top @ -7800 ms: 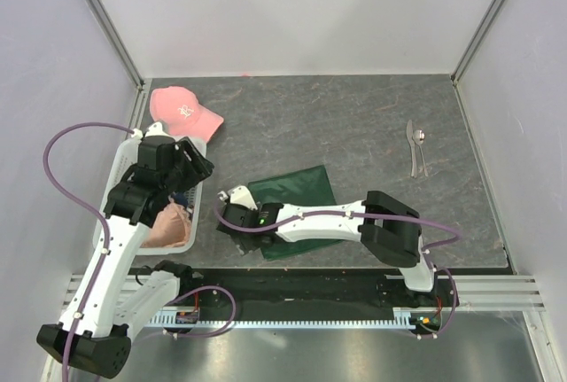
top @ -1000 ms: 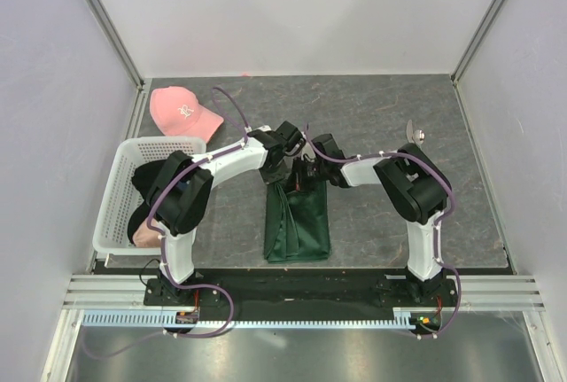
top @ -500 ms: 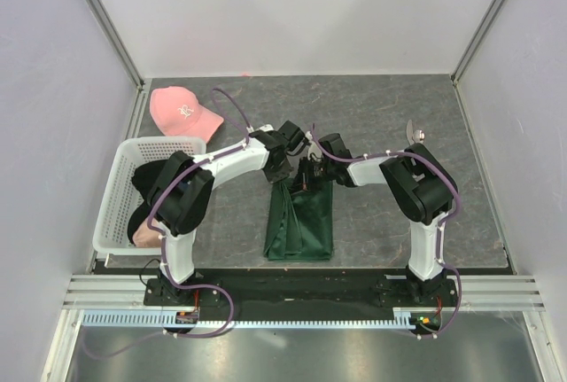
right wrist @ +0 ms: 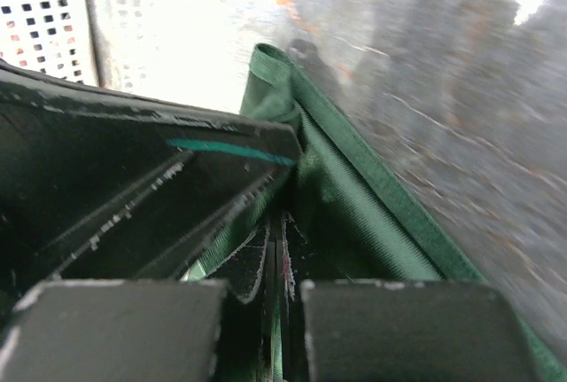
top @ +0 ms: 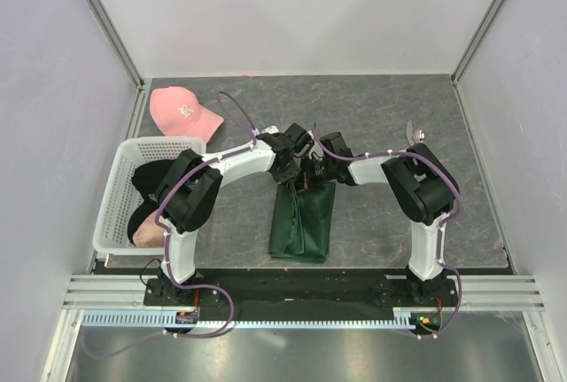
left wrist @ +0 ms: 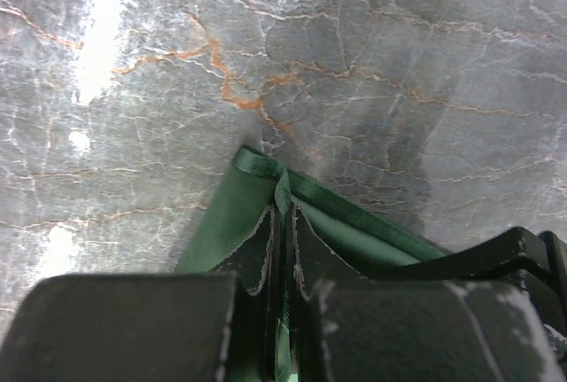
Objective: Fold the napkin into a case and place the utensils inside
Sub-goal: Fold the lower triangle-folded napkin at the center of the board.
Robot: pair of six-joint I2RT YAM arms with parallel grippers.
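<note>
The dark green napkin (top: 302, 222) lies as a narrow folded strip in the middle of the table, its far end lifted. Both grippers meet at that far end. My left gripper (top: 290, 169) is shut on the napkin's hemmed edge (left wrist: 244, 209), with cloth pinched between its fingers (left wrist: 257, 253). My right gripper (top: 312, 175) is shut on the napkin's neighbouring fold (right wrist: 354, 196), close beside the left gripper's black finger (right wrist: 159, 196). The silver utensils (top: 414, 130) lie at the far right, mostly hidden behind the right arm's elbow.
A pink cap (top: 182, 109) lies at the far left. A white basket (top: 124, 156) holding a black garment stands at the left edge, and its perforated wall (right wrist: 35, 1) shows in the right wrist view. Grey walls enclose the table.
Over the last second both grippers have drifted slightly right with the napkin's far end, and the strip has shifted with them. Earlier the napkin lay flat and unfolded.
</note>
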